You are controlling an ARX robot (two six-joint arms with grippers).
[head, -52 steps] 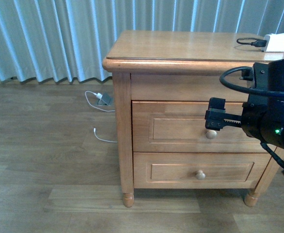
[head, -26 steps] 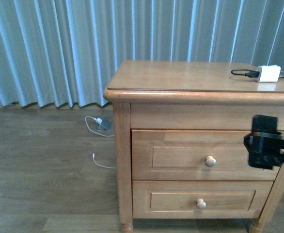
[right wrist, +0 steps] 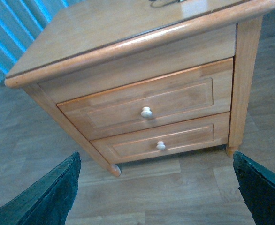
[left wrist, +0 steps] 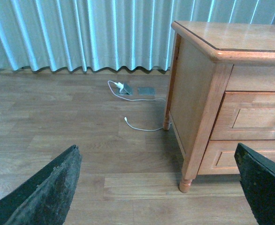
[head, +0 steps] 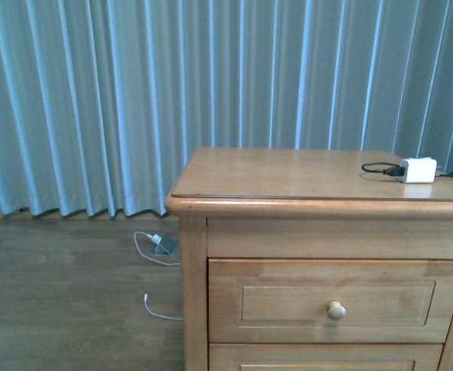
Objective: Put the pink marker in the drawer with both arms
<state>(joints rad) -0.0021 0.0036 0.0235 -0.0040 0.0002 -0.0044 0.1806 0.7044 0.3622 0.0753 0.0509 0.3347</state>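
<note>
White cable [head: 155,308] lies on the floor at 8 o'clock; the drawer [head: 335,301] sits closed at 4 o'clock. Left gripper [left wrist: 158,187] and right gripper [right wrist: 156,192] both gape empty; the pink marker is nowhere visible

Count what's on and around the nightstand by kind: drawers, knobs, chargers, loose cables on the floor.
Drawers: 2
Knobs: 2
Chargers: 1
Loose floor cables: 2
Total: 7
</note>
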